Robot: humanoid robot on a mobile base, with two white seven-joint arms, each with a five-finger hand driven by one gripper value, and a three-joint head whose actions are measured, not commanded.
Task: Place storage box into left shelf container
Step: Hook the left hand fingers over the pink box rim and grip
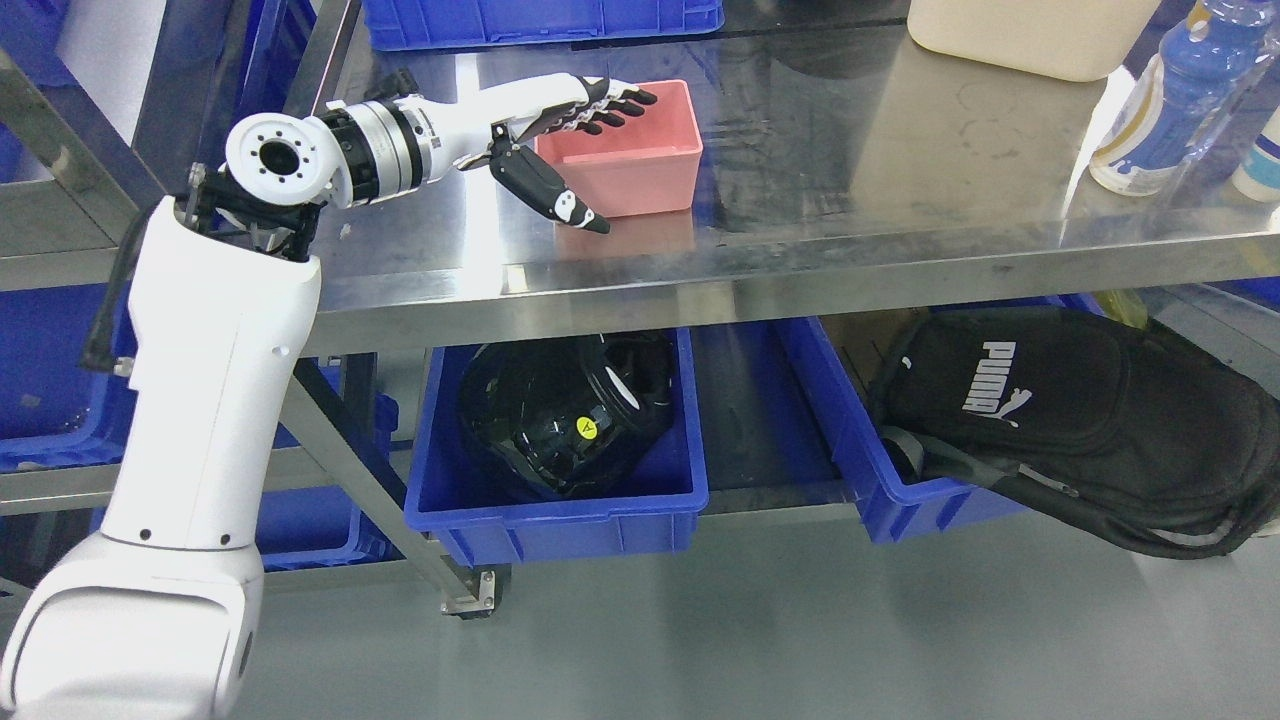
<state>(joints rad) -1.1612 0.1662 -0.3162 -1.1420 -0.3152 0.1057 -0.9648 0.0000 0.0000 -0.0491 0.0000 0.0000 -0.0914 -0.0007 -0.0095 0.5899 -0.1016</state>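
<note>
Head view: the pink storage box [628,152] sits upright on the steel bench [900,180], mouth up, long axis running left to right across the picture; the left robot hand [575,140] reaches in from the left, fingers [615,105] extended over the box's left rim, thumb [555,195] spread outside its front wall, gripping nothing; below, a blue bin [560,505] holds a black helmet [565,410].
</note>
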